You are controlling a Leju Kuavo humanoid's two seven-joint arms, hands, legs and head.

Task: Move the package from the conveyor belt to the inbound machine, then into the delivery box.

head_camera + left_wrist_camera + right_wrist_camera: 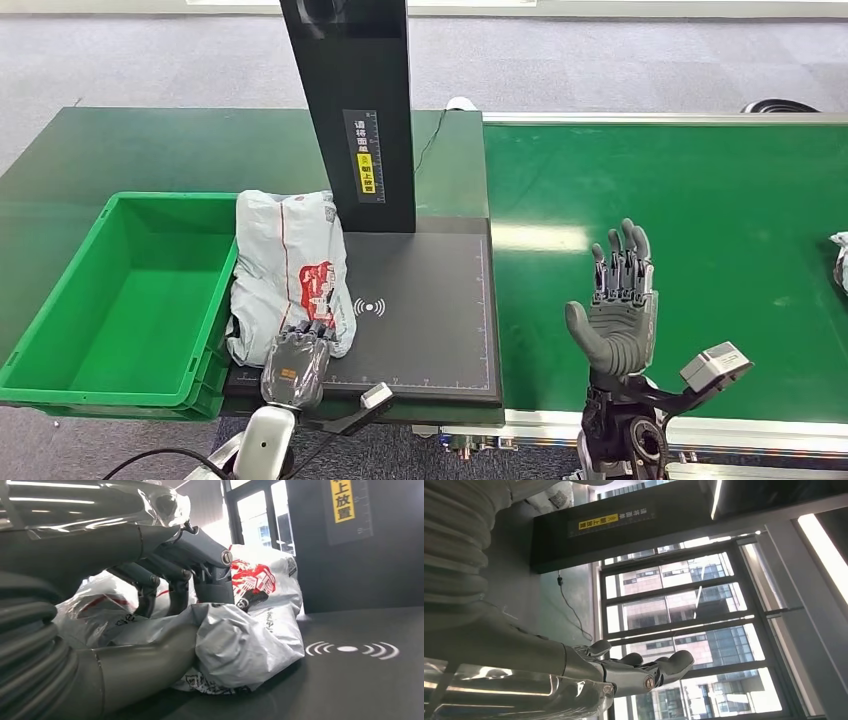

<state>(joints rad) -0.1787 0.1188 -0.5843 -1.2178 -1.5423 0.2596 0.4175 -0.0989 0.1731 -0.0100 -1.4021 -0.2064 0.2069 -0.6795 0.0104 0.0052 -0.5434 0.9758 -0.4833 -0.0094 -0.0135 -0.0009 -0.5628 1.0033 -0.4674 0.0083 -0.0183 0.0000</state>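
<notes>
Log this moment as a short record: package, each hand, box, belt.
package: grey-white bag with red print, lying on the black scanner pad, its left side against the box's rim
left hand: grips the package's near end, thumb underneath, fingers on top
right hand: raised over the conveyor belt, fingers apart, holding nothing
delivery box: green, beside the pad, nothing visible in it
belt: another package at its far right edge

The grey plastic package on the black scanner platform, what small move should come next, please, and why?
Probably lift the grey plastic package slightly and carry it left over the green plastic crate. The left robot hand already grips its near end, it lies on the black scanner platform against the crate's rim, and the crate looks empty.
</notes>
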